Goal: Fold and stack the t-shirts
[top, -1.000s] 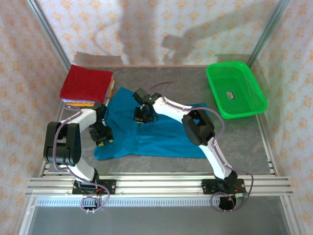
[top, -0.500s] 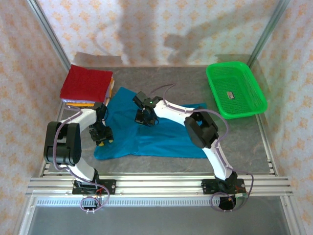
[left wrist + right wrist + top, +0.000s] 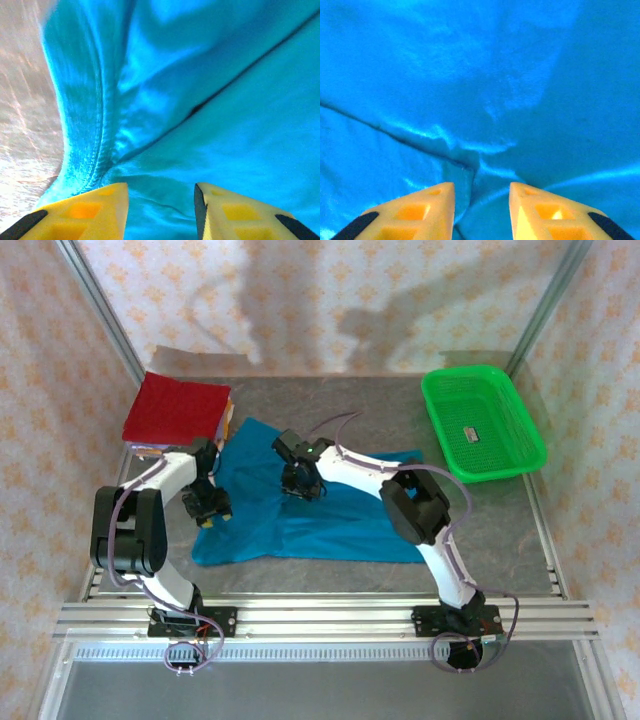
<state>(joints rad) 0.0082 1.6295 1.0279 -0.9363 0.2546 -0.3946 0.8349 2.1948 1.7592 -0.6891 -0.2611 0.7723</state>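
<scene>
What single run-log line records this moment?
left gripper: open at teal t-shirt edge | right gripper: open over its middle | folded stack: far left

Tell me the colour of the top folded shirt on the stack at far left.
The top folded cloth shirt is dark red, clearest in the top external view.

Teal t-shirt (image 3: pixel 330 520): we see soft, creased cloth with a slight sheen; close up, a fine weave and a stitched hem.
Dark red shirt (image 3: pixel 175 408): to us a matt, coarser-looking cloth, upper left of the frame.
Worktop (image 3: pixel 490 525): we see a grey, mottled, matt surface.
Basket (image 3: pixel 505 400): glossy green plastic mesh.
Left end effector (image 3: pixel 159 196): we see matt yellow plastic fingers (image 3: pixel 85 212) with black ends.
Right end effector (image 3: pixel 481 192): the same matt yellow plastic.
Arms (image 3: pixel 350 465): smooth white and black shells, lightly glossy.
Frame rails (image 3: pixel 330 618): we see bare, ribbed metal.
</scene>
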